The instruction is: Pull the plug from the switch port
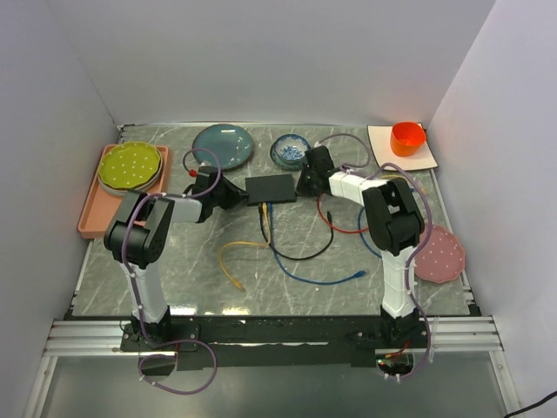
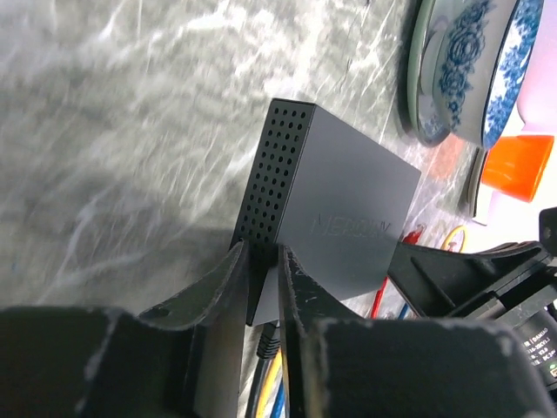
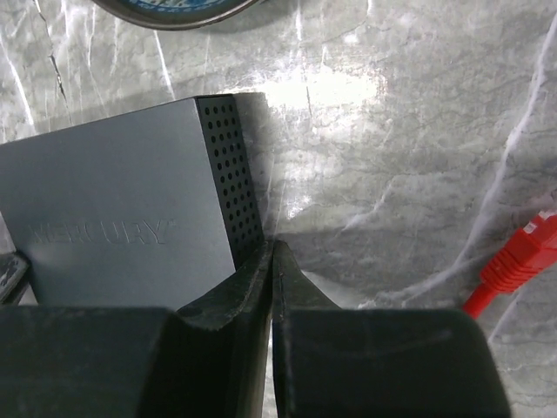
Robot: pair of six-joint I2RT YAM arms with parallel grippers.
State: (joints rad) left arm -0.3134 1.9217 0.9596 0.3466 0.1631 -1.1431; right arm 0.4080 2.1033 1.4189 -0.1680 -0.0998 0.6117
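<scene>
A grey marbled table [image 1: 174, 270] carries the switch [image 1: 271, 188], a flat black box lying a little beyond the table's centre, toward the far edge, with its long sides parallel to that edge.

The left gripper [image 2: 261, 254] is at the switch's left end. Its two fingers [image 2: 228, 292] grasp the corner where the perforated end face joins the socket edge, and the box fills the narrow gap between them. Just below that corner, between the fingers, a black plug [image 2: 266, 335] sits at the socket edge. Whether it is seated in a port cannot be told.

The right gripper [image 3: 271, 251] is at the switch's right end, clenched on nothing, with only a thin slit between its fingers. Its tip is at the near corner of the perforated end face, touching it or just beside it. A red plug [image 3: 520, 252] lies loose on the table close by.

From the switch's near edge, a yellow cable [image 1: 223, 258], a black cable [image 1: 300, 258] and a blue cable [image 1: 322, 282] trail toward the table's near edge. A red cable [image 1: 344, 230] curls to their right.

Along the far edge stand a dark teal plate [image 1: 223, 145], a blue patterned bowl [image 1: 290, 151] and, in the far right corner, an orange cup [image 1: 407, 138] on a white square mat [image 1: 426, 159]. A pink tray [image 1: 91, 213] at the left edge holds a green dotted plate [image 1: 130, 166]. A pink plate [image 1: 439, 254] sits at the right edge.
</scene>
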